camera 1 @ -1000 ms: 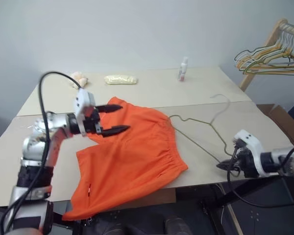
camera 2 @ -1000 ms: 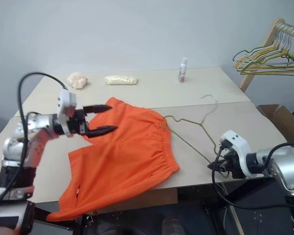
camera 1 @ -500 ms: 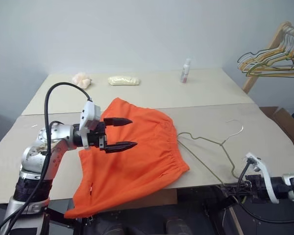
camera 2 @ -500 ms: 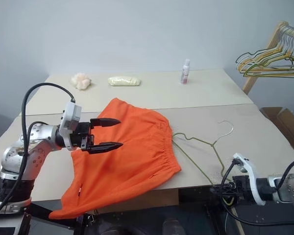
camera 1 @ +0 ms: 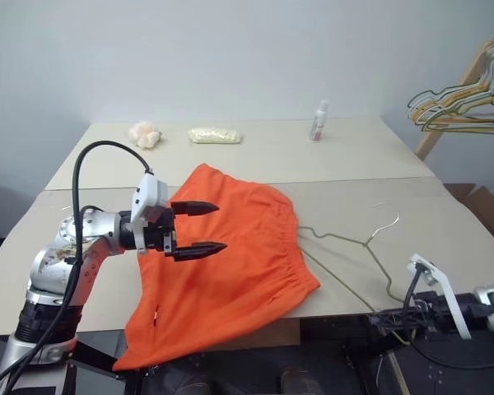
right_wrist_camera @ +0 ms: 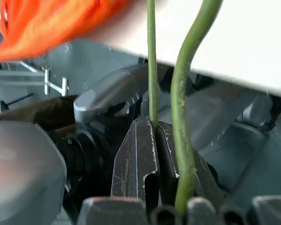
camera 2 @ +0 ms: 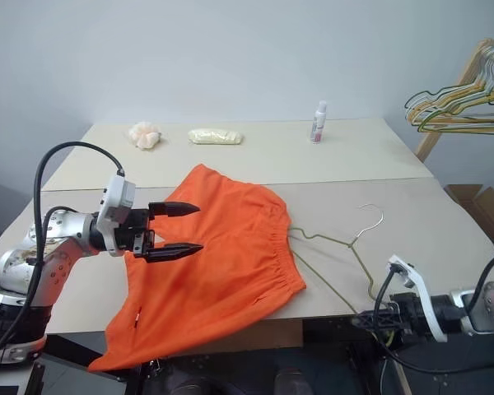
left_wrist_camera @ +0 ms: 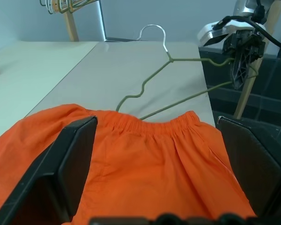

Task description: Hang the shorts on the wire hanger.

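While no writing is legible anywhere, left hand (camera 1: pixel 199 227) gapes wide over shorts (camera 1: pixel 230 271); right hand (right_wrist_camera: pixel 152 154) pinches wire hanger (camera 1: pixel 350 255).

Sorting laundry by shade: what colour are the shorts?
Bright plain orange; the shorts show best in the left eye view.

Bare counter (camera 1: pixel 255 156) stretches across the upper middle of the frame, with only a small bottle (camera 1: pixel 319 121) and two pale bundles (camera 1: pixel 214 136) along its far edge; the hanger rack (camera 1: pixel 465 90) crowds the upper right.
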Controlling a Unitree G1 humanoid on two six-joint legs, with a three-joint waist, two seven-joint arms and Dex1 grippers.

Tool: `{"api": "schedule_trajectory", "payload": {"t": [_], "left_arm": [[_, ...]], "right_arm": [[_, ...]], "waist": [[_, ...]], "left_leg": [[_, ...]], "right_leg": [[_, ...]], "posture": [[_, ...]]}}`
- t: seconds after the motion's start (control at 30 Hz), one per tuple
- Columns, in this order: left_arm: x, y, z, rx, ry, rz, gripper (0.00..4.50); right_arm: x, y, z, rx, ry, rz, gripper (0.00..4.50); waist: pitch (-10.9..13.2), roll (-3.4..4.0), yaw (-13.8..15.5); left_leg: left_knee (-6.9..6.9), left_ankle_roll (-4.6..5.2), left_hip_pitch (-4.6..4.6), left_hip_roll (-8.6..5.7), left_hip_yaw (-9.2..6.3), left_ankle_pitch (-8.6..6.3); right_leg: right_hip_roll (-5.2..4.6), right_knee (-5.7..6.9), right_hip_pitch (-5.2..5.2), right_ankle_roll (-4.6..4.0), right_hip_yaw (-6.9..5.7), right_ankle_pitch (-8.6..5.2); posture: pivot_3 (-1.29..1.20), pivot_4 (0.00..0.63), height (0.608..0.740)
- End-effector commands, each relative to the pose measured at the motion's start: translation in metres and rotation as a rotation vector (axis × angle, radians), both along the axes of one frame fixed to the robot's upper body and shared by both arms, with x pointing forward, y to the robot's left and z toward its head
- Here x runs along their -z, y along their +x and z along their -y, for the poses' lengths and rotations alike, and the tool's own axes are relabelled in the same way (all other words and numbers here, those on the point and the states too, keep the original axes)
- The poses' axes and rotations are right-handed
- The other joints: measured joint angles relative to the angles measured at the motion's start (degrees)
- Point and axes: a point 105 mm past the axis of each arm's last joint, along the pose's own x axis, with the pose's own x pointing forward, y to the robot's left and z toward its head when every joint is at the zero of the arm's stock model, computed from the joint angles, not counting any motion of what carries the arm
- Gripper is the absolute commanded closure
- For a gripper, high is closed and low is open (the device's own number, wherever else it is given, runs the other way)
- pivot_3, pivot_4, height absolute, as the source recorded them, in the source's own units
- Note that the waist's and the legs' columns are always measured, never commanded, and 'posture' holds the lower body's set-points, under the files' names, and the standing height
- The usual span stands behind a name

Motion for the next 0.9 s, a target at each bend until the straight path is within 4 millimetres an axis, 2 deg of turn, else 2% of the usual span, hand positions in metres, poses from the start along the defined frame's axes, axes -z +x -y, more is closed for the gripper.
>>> {"api": "schedule_trajectory", "payload": {"t": [0.03, 0.23, 0.37, 0.5, 0.63, 0.77, 0.9], "left_arm": [[-0.006, -0.003, 0.002, 0.013, 0.012, 0.042, 0.02], [-0.007, -0.002, 0.000, 0.003, 0.025, 0.051, 0.02], [-0.006, -0.003, -0.002, 0.001, 0.038, 0.054, 0.02], [-0.005, -0.003, -0.003, 0.001, 0.048, 0.059, 0.02], [-0.006, -0.003, -0.003, 0.002, 0.055, 0.067, 0.02], [-0.006, -0.002, -0.004, 0.003, 0.059, 0.070, 0.02], [-0.006, -0.001, -0.004, 0.007, 0.067, 0.077, 0.02]], "right_arm": [[0.000, 0.012, -0.005, 0.008, 0.012, 0.010, 4.50], [0.004, -0.001, -0.017, -0.108, 0.038, -0.084, 4.50], [0.009, 0.012, -0.013, -0.070, 0.027, -0.085, 4.50], [0.010, 0.035, -0.016, -0.002, 0.047, -0.072, 4.50], [0.013, 0.035, -0.030, -0.058, 0.070, -0.067, 4.50], [0.017, 0.046, -0.034, -0.032, 0.079, -0.056, 4.50], [0.017, 0.040, -0.043, -0.111, 0.085, -0.073, 4.50]], "waist": [[0.0, 0.00, 0.1], [0.0, 0.04, 1.1], [0.0, 0.04, 1.3], [0.1, 0.04, 1.3], [0.1, 0.08, 1.7], [0.1, 0.08, 1.9], [0.1, 0.09, 1.9]], "left_leg": [[0.00, 0.00, -0.01, 0.00, 0.00, 0.00], [0.00, 0.02, -0.09, 0.00, 0.00, -0.02], [0.01, 0.02, -0.03, 0.00, 0.03, -0.02], [-0.01, 0.02, -0.02, 0.00, 0.07, -0.02], [-0.01, 0.02, -0.11, 0.00, 0.06, -0.02], [0.02, 0.02, -0.11, -0.01, 0.06, -0.02], [-0.01, 0.02, -0.09, 0.01, 0.06, -0.03]], "right_leg": [[0.01, 0.00, -0.01, 0.00, 0.00, 0.00], [-0.02, -0.04, -0.06, 0.00, -0.02, 0.00], [-0.01, -0.02, -0.04, 0.00, 0.00, 0.00], [0.02, -0.02, -0.06, -0.01, 0.03, 0.01], [0.01, -0.04, -0.11, -0.01, -0.01, 0.01], [-0.01, -0.03, -0.10, -0.01, -0.02, 0.01], [0.01, -0.01, -0.12, -0.01, -0.03, 0.01]], "posture": [[-0.16, 0.036, 0.740], [-0.14, 0.038, 0.740], [-0.13, 0.038, 0.740], [-0.13, 0.038, 0.740], [-0.12, 0.030, 0.740], [-0.12, 0.029, 0.740], [-0.11, 0.026, 0.740]]}}
